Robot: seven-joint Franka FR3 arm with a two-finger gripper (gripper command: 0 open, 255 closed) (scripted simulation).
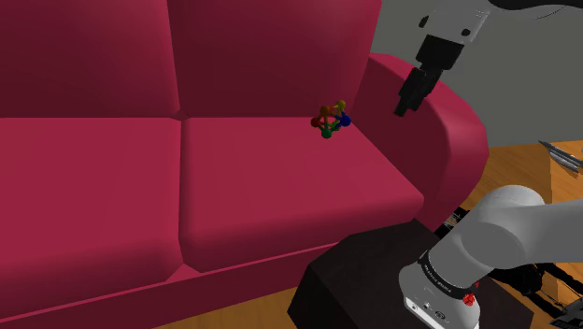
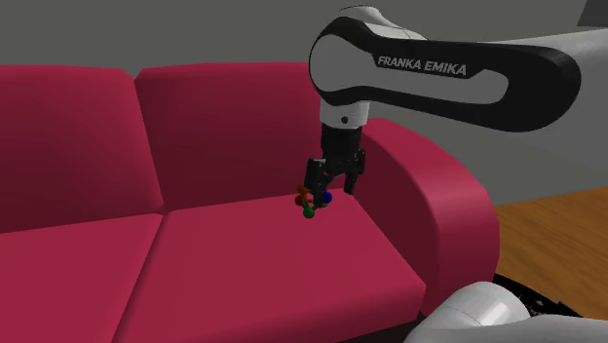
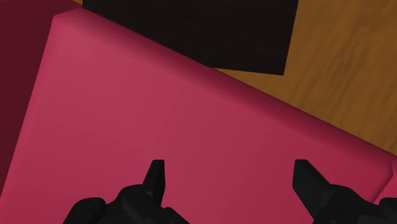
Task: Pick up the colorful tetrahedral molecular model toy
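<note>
Two fingers of the black gripper [image 1: 405, 105] stand wide apart, empty. The little toy of bright balls and sticks [image 1: 332, 121] sits mid-frame on the pink-red sofa seat [image 1: 280, 178]. Move above it first, then lower slowly.

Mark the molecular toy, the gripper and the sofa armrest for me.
molecular toy [image 1: 331, 121]: shoulder view, centre of its ball cluster.
gripper [image 1: 403, 110]: shoulder view, between its fingertips.
sofa armrest [image 1: 458, 129]: shoulder view, its rounded top.

The black gripper [image 2: 331, 184] hung, fingers apart, off to the side of the colourful molecular toy [image 2: 311, 202] lying on the red sofa [image 2: 244, 258] near its armrest [image 2: 443, 200].
</note>
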